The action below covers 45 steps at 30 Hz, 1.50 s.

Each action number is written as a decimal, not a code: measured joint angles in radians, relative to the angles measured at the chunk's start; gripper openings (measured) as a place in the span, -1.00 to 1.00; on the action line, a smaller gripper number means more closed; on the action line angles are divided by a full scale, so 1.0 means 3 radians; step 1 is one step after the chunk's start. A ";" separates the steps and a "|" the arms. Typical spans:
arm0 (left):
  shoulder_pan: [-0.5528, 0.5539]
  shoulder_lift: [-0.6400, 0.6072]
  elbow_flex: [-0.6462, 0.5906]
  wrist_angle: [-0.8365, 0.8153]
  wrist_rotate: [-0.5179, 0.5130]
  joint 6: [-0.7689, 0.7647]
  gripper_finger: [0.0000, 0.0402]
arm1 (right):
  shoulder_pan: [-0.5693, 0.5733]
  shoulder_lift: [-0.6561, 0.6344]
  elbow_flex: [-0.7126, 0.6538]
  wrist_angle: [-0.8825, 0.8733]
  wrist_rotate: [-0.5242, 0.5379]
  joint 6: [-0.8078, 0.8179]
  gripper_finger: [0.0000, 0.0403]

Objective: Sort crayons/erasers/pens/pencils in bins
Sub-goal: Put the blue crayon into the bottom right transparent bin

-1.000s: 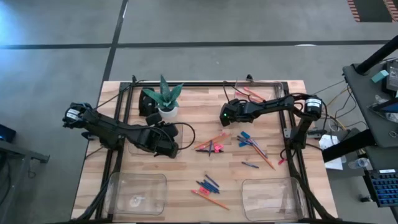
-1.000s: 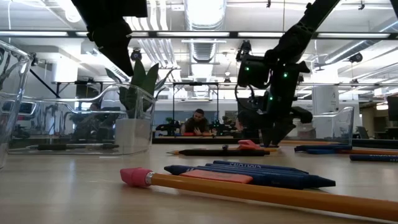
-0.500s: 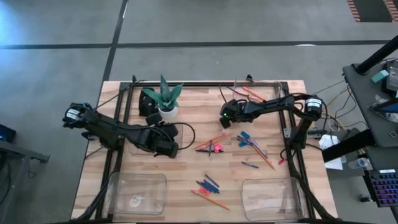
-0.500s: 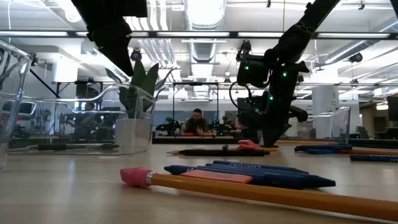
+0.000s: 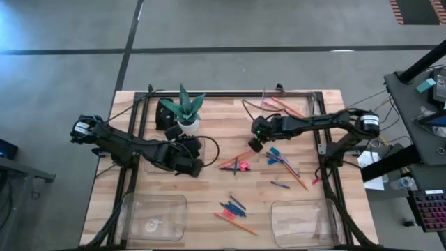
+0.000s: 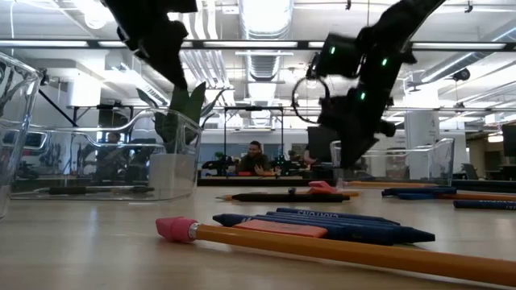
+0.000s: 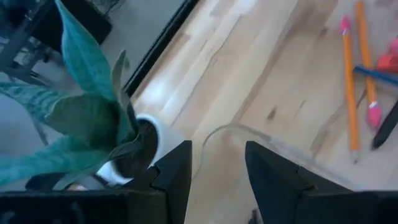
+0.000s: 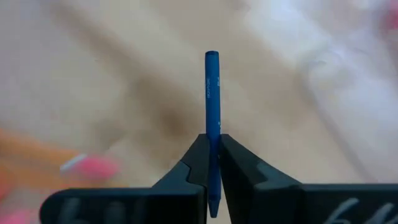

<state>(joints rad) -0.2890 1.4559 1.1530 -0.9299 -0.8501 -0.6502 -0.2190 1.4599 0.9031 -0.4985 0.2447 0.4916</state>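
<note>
Right wrist view: the right gripper (image 8: 211,163) has its two fingers clenched on a blue crayon (image 8: 212,118), which stands out straight beyond the fingertips, lifted off the table (image 5: 223,188). In the high view this gripper (image 5: 255,145) hangs over the table's middle, next to the scatter of sticks.

High view: the left gripper (image 5: 197,166) sits at the inner edge of the bin (image 5: 148,166) on the left side, near the potted plant (image 5: 185,111). The left wrist view shows its fingers (image 7: 176,172) parted with nothing between them, the bin's clear rim (image 7: 249,132) lying just ahead and the plant beside it.

Two further bins occupy the near corners: the near-left bin (image 5: 129,222) and the near-right bin (image 5: 279,224). A fourth bin (image 5: 300,97) stands at the far right edge with orange sticks inside.

Loose on the table: orange pencils (image 5: 235,157) at the centre, a blue and orange cluster (image 5: 284,162) to their right, and a group of blue crayons (image 5: 233,207) with one orange pencil (image 5: 237,224) nearer the front.

Low view: that pencil (image 6: 339,251) lies in the foreground, pink eraser tip first, with the blue crayons (image 6: 322,225) directly behind it. A seated person (image 6: 255,159) appears in the room beyond.
</note>
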 joint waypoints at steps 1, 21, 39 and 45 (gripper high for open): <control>0.0000 0.0000 0.0000 0.0054 -0.0005 0.0001 -0.32 | 0.0042 -0.0068 0.0000 0.0001 -0.0125 -0.0065 -0.91; 0.0003 0.0000 0.0000 0.0536 -0.0066 0.0005 -0.32 | 0.1554 -0.1369 0.0009 -0.0326 -0.0936 0.0215 -0.91; 0.0003 0.0000 0.0000 0.1120 -0.0065 0.0003 -0.32 | 0.3343 -0.1235 0.0010 -0.0316 -0.0895 0.1072 -0.91; 0.0003 0.0000 0.0000 0.1421 -0.0064 0.0003 -0.32 | 0.3820 -0.1157 0.0011 -0.0314 -0.0785 0.1391 -0.91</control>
<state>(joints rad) -0.2882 1.4559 1.1530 -0.5036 -0.8695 -0.6493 0.9270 1.1129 0.9064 -0.5928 0.0091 0.9090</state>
